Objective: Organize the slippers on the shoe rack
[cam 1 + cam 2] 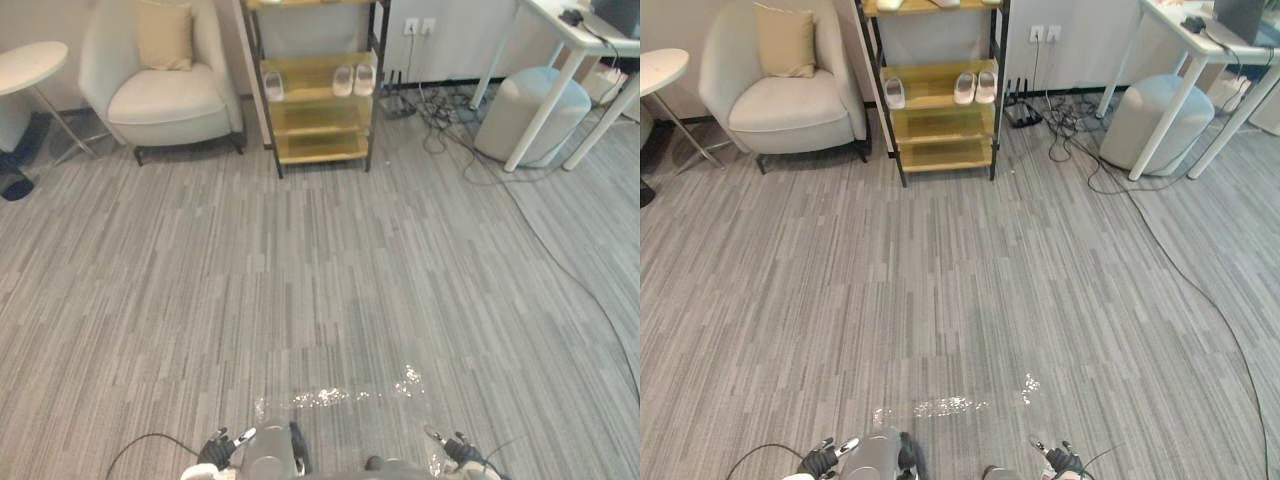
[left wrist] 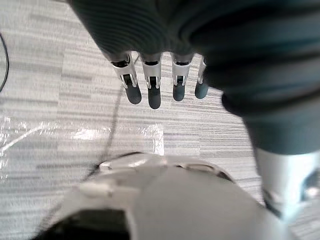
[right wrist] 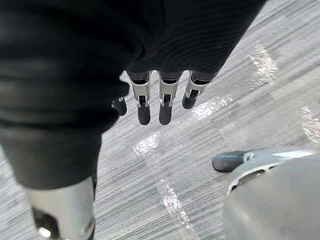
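Hanging well apart from rack point(image 1: 310, 73), left hand point(image 2: 150, 82) and right hand point(image 3: 162, 102) empty, fingers straight. Slippers point(image 1: 343, 81) on rack shelf: likely light, soft, bendy; grip across strap.

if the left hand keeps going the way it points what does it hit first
Probably the grey carpet: the left hand hangs fingers-down over it, nothing between, though depth is unclear.

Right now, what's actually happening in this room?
Nothing is being handled. The left robot hand and right robot hand hang low, fingers straight, empty. Across the carpet the shoe rack stands beside an armchair; one shelf holds a pair of white slippers at its right and a single slipper at its left.
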`<state>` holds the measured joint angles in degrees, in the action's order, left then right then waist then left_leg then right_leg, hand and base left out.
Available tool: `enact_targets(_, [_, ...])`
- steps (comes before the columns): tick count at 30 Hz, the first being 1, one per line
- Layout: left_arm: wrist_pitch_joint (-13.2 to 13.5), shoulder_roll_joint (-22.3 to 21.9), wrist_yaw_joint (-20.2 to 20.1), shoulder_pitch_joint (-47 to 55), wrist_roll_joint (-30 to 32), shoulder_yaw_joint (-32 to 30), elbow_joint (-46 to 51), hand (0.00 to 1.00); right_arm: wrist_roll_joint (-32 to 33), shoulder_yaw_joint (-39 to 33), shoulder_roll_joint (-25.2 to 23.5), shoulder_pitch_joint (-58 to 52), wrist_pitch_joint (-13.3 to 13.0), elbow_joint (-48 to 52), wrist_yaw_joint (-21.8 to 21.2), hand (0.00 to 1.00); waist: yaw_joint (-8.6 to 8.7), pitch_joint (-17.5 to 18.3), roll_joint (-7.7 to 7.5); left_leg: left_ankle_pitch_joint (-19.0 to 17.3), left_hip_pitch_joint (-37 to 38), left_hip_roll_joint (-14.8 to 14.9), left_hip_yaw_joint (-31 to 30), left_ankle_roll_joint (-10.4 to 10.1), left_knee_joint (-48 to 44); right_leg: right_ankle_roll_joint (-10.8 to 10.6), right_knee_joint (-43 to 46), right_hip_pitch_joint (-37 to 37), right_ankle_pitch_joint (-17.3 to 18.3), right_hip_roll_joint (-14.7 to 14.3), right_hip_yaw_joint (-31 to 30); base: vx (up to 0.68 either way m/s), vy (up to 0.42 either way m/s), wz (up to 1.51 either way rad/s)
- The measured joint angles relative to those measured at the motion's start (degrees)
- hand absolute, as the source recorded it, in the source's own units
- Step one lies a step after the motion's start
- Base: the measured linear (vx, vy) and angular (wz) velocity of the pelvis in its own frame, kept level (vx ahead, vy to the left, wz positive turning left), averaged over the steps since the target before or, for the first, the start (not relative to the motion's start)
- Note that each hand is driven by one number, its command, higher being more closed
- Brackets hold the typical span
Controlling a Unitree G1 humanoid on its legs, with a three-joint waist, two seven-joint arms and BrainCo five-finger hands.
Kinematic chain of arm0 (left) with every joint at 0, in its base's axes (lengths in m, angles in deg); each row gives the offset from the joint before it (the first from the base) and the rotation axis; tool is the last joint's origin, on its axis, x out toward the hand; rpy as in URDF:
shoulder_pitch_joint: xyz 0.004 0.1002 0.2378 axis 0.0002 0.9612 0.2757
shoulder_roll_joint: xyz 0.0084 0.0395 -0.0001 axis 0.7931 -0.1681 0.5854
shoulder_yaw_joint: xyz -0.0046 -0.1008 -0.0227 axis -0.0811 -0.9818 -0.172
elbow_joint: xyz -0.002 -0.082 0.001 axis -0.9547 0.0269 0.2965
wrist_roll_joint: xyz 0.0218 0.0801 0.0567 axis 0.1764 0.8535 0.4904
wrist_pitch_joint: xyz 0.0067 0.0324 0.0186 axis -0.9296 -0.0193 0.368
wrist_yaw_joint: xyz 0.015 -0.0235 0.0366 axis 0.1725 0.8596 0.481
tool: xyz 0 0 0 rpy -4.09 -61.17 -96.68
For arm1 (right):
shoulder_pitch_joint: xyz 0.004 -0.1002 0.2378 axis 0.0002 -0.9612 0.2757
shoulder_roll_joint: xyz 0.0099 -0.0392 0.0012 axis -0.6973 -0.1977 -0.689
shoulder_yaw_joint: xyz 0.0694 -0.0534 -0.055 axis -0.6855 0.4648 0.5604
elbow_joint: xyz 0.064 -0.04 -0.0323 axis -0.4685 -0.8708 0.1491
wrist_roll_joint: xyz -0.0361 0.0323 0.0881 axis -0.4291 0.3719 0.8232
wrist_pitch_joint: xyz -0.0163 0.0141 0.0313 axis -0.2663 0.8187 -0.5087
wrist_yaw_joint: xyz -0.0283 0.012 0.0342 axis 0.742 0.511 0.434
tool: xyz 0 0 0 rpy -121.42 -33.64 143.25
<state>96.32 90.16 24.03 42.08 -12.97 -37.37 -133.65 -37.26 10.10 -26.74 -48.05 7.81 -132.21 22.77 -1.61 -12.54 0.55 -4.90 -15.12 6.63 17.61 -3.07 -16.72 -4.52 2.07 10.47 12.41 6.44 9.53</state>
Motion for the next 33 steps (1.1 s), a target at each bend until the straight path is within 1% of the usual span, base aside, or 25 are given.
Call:
enact_targets(1, [0.0,0.9,0.0,0.2,0.1,0.0,0.1,0.00,-0.1,0.5,-0.6,-0.1,0.0,0.0,-0.1,0.00,-0.75,0.5,-1.37,-0.4,0.1,-1.1,0.8,2.5,-2.0,-0.7,0.2,0.7,1.1,1.5,-1.0,0.37,0.299,-0.44])
enact_targets(3, [-0.2,2.0,0.0,-0.6,0.5,0.0,-0.2,0.00,-0.5,0.4,-2.0,0.5,-0.1,0.0,-0.2,0.00,-0.95,1.1,-3.28,-3.9,-0.4,-2.0,2.2,3.0,-3.7,-2.0,7.6,-2.7,2.0,3.6,-1.4,0.35,0.201,-0.29])
enact_targets(4, [-0.2,2.0,0.0,-0.8,0.7,0.1,-0.2,0.00,-0.6,0.4,-2.2,0.9,-0.1,0.0,-0.2,0.00,-1.20,1.1,-3.27,-4.6,0.2,-1.9,2.6,3.0,-3.6,-2.4,13.8,-5.7,2.1,4.0,-1.9,0.40,0.219,-0.29])
enact_targets(5, [-0.2,2.0,0.0,-0.9,1.1,0.2,-0.4,0.00,-1.2,0.4,-2.7,1.1,-0.1,0.0,-0.3,0.00,-1.15,1.1,-3.24,-5.4,1.7,-1.9,3.1,3.1,-3.3,-4.3,23.6,-9.6,1.6,4.6,-2.8,0.38,0.223,-0.19])
enact_targets(6, [-0.4,2.1,0.0,-0.9,1.1,0.4,-0.6,0.00,-1.0,0.2,-3.1,1.2,-0.1,0.0,-0.4,0.00,-0.99,1.0,-3.20,-6.6,3.9,-2.1,3.3,3.3,-3.0,-8.2,32.1,-12.6,0.8,5.1,-2.9,0.51,0.249,-0.18])
enact_targets(7, [-0.6,2.2,0.2,-0.8,1.2,1.0,-0.6,0.00,-1.2,0.3,-3.0,1.7,-0.1,0.1,-0.6,0.00,-1.00,0.9,-2.90,-7.4,8.9,-2.6,3.8,3.9,-1.4,-9.0,43.2,-16.2,1.2,5.8,-0.5,0.44,0.182,-0.10])
enact_targets(8, [-0.6,2.2,0.4,-0.8,1.2,1.3,-0.5,0.00,-1.2,0.3,-3.0,1.8,-0.1,0.1,-0.6,0.00,-0.96,0.8,-2.86,-7.5,9.6,-2.7,3.8,3.9,-0.9,-8.6,44.5,-16.6,1.6,6.0,0.2,0.46,0.162,-0.01])
enact_targets(9, [-0.6,2.4,0.8,-1.1,1.2,2.1,-0.4,0.00,-1.2,0.4,-3.0,2.2,-0.1,0.1,-0.6,0.00,-0.57,0.7,-2.64,-7.5,12.4,-3.0,3.5,3.8,1.2,-6.5,45.9,-17.6,3.0,6.3,3.8,0.46,0.096,0.11])
enact_targets(10, [-0.5,2.2,0.9,-1.6,1.1,2.6,0.7,0.00,-1.4,0.6,-3.0,2.9,-0.1,0.1,-0.7,0.00,-0.42,0.5,-2.06,-7.4,16.7,-2.8,3.2,3.7,4.5,-2.3,41.9,-19.4,5.5,5.9,9.9,0.46,0.074,0.10])
enact_targets(11, [-0.5,2.1,0.9,-1.7,1.1,2.5,0.7,0.00,-1.4,0.6,-3.0,2.9,-0.1,0.1,-0.7,0.00,-0.42,0.4,-1.92,-7.4,17.2,-2.7,3.2,3.6,4.8,-1.8,40.7,-19.6,5.7,5.7,10.5,0.51,0.042,0.10])
enact_targets(13, [-0.4,1.2,0.9,-3.1,1.0,2.5,1.2,0.00,-1.4,0.5,-2.0,4.0,-0.6,0.6,-0.7,0.00,0.58,-0.5,-0.43,-7.1,19.6,-1.4,2.0,3.1,7.4,1.1,28.2,-23.4,4.8,3.1,12.8,0.38,-0.057,0.27])
enact_targets(14, [-0.4,0.7,0.9,-3.5,1.0,2.5,1.2,0.00,-1.4,0.5,-1.5,4.6,-0.6,0.6,-0.7,0.00,1.03,-0.8,0.10,-7.0,20.3,-0.9,1.6,3.0,8.0,1.5,24.1,-24.8,2.8,2.4,12.5,0.44,-0.139,0.42])
enact_targets(15, [-0.4,-0.4,0.9,-4.1,1.0,2.6,1.2,0.00,-1.4,0.4,-0.8,5.1,-0.6,1.0,-0.6,0.00,1.55,-1.3,0.69,-6.6,21.7,-0.2,1.0,2.2,9.3,1.6,15.0,-26.4,-3.4,1.5,11.3,0.37,-0.136,0.36])
enact_targets(16, [-0.3,-0.4,0.9,-4.2,1.0,2.5,1.2,0.00,-1.4,0.3,-0.8,5.0,-0.6,1.1,-0.6,0.00,1.71,-1.4,0.47,-6.4,22.6,-0.2,0.7,1.6,9.9,1.5,11.3,-26.5,-6.4,1.4,10.9,0.39,-0.155,0.48])
enact_targets(18, [0.0,-0.4,0.9,-4.0,1.0,2.4,1.3,0.00,-1.5,0.3,-0.9,3.8,-0.5,1.4,-0.6,0.00,1.79,-1.3,-1.18,-8.6,26.1,-0.9,-0.4,-2.7,10.6,1.9,8.0,-26.4,-13.4,2.2,7.3,0.40,-0.244,0.50])
enact_targets(19, [-0.1,-0.5,1.1,-4.2,1.0,2.0,0.9,0.00,-1.2,0.1,-0.6,3.6,-0.5,1.5,-0.7,0.00,2.24,-1.5,-1.21,-10.2,28.0,-0.3,-1.2,-4.6,10.5,4.4,12.3,-26.9,-16.0,2.1,6.5,0.44,-0.307,0.35])
enact_targets(21, [0.0,-2.3,0.9,-4.0,1.0,1.7,0.4,0.00,-1.2,0.0,0.6,3.8,-0.6,1.9,-0.6,0.00,2.20,-0.8,1.60,-10.5,26.3,3.7,-2.5,-5.1,4.9,5.0,18.0,-28.3,-9.2,0.3,8.3,0.45,-0.331,0.18])
enact_targets(22, [0.0,-2.9,0.9,-4.3,1.0,1.7,0.4,0.00,-1.1,-0.1,0.6,3.8,-0.6,1.9,-0.7,0.00,2.31,-0.7,2.55,-10.6,23.5,5.7,-3.4,-5.3,-1.1,5.4,17.8,-27.4,-8.1,-0.7,8.9,0.55,-0.418,0.17])
enact_targets(24, [0.0,-4.6,0.7,-4.8,1.0,0.4,0.3,0.00,-1.1,0.0,1.5,3.6,-0.5,1.4,-0.6,0.00,1.94,-1.5,4.53,-8.9,16.3,10.9,-5.9,-7.9,-21.5,6.7,14.5,-21.6,-6.7,-4.2,9.6,0.45,-0.306,0.01])
enact_targets(26, [0.1,-5.0,0.6,-4.9,1.0,0.1,0.7,0.00,-1.1,0.2,1.5,2.9,-0.5,0.2,-0.4,0.00,1.85,-1.9,4.64,-10.0,12.6,12.5,-6.0,-8.6,-34.5,7.6,9.9,-13.8,-6.3,-6.3,9.7,0.43,-0.190,-0.08])
enact_targets(27, [0.2,-4.9,0.7,-5.0,1.0,0.1,1.0,0.00,-1.0,0.2,1.3,2.4,-0.6,0.2,-0.3,0.00,1.80,-1.8,4.33,-10.5,10.8,12.1,-4.8,-7.6,-36.4,7.7,7.8,-10.7,-6.2,-6.6,9.7,0.38,-0.124,-0.10])
enact_targets(29, [0.4,-4.7,0.7,-5.0,0.5,0.1,1.9,0.00,-1.0,0.2,1.1,2.4,-0.5,0.1,-0.2,0.00,1.29,-1.7,3.90,-11.4,5.9,10.7,-1.9,-6.0,-33.7,7.6,4.9,-7.6,-6.0,-6.4,8.9,0.36,-0.069,-0.20])
enact_targets(31, [1.1,-4.8,0.7,-5.0,-0.3,-0.1,3.0,0.00,-1.0,0.1,0.6,3.3,-0.5,0.1,-0.1,0.00,0.86,-1.9,3.53,-11.2,1.8,7.1,-0.1,-4.7,-20.4,7.0,2.8,-5.9,-5.9,-5.5,8.0,0.31,0.020,-0.22])
enact_targets(32, [1.2,-4.7,0.7,-5.2,-0.2,-0.1,3.2,0.00,-1.0,0.0,0.6,3.6,-0.5,0.1,0.0,0.00,0.82,-2.2,3.12,-9.5,1.2,4.6,-0.1,-3.9,-12.0,6.2,2.2,-4.9,-5.5,-4.7,7.7,0.32,0.102,-0.20])
enact_targets(33, [1.2,-4.7,0.8,-5.2,-0.2,-0.1,3.4,0.00,-1.0,0.0,0.5,3.9,-0.5,0.1,0.0,0.00,0.58,-2.4,2.81,-4.8,1.4,1.7,-0.5,-3.3,0.2,4.9,1.3,-3.3,-4.8,-3.7,7.0,0.41,0.158,-0.20])
